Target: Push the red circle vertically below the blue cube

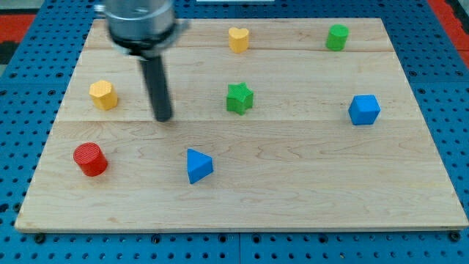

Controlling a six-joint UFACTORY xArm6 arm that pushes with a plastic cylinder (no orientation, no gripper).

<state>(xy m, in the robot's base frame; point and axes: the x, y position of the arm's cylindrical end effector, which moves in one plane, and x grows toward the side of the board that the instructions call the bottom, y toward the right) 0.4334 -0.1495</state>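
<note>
The red circle (90,159) lies near the board's left edge, low in the view. The blue cube (364,110) sits far to the view's right, a little higher. My tip (163,117) rests on the board above and to the right of the red circle, apart from it, and far left of the blue cube.
A blue triangle (198,165) lies low at the centre-left. A green star (239,98) sits mid-board. A yellow hexagon (103,95) is left of my tip. A yellow heart (238,39) and a green cylinder (337,37) sit near the top edge of the wooden board (293,191).
</note>
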